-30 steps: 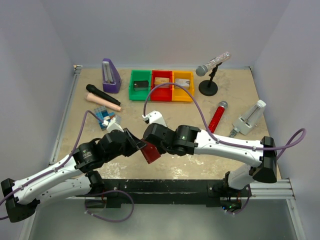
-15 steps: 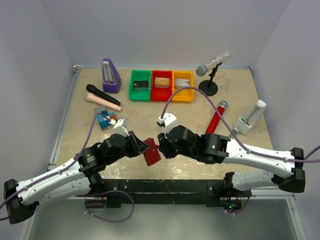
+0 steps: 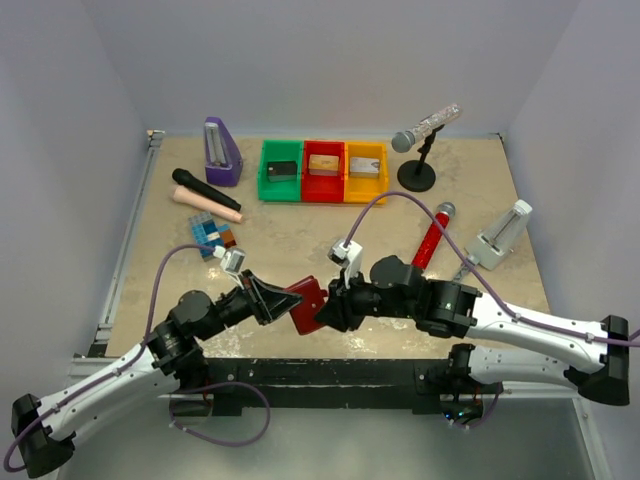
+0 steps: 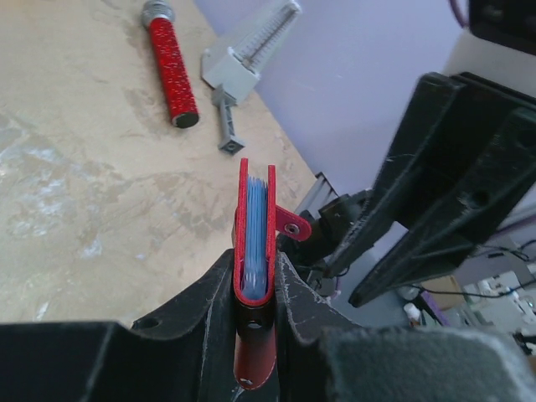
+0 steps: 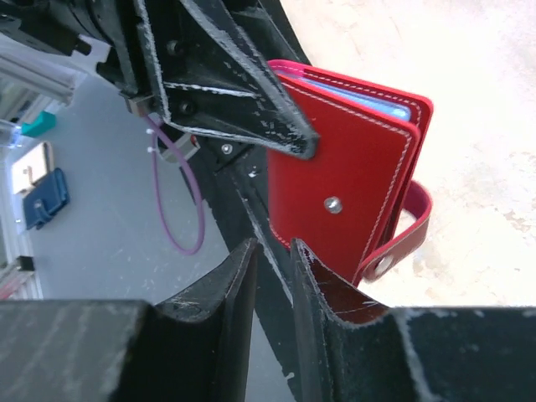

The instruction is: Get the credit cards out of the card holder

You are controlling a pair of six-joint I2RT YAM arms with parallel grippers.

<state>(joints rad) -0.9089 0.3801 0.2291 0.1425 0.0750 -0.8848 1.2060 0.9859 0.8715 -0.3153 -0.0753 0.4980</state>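
The card holder point(image 3: 306, 303) is a dark-red folded wallet, held off the table near its front edge. My left gripper point(image 3: 284, 300) is shut on its fold end. In the left wrist view the card holder point(image 4: 254, 218) stands edge-on between my fingers point(image 4: 297, 293), with pale blue inner pockets and a loose snap tab point(image 4: 293, 226). My right gripper point(image 3: 326, 316) sits just right of it, jaws nearly closed and empty. In the right wrist view my right gripper point(image 5: 273, 247) is below the card holder point(image 5: 352, 184), not touching it. No credit cards show; any lie hidden inside.
Green point(image 3: 281, 170), red point(image 3: 322, 168) and yellow point(image 3: 365, 168) bins with small blocks stand at the back. A red microphone point(image 3: 432, 236), a white-grey device point(image 3: 500, 238), a microphone on a stand point(image 3: 417, 150), a purple metronome point(image 3: 221, 152), a black microphone point(image 3: 205, 190) and coloured blocks point(image 3: 212, 236) surround the middle.
The right gripper has moved toward the front edge. The left gripper has turned nearly in place, carrying the holder.
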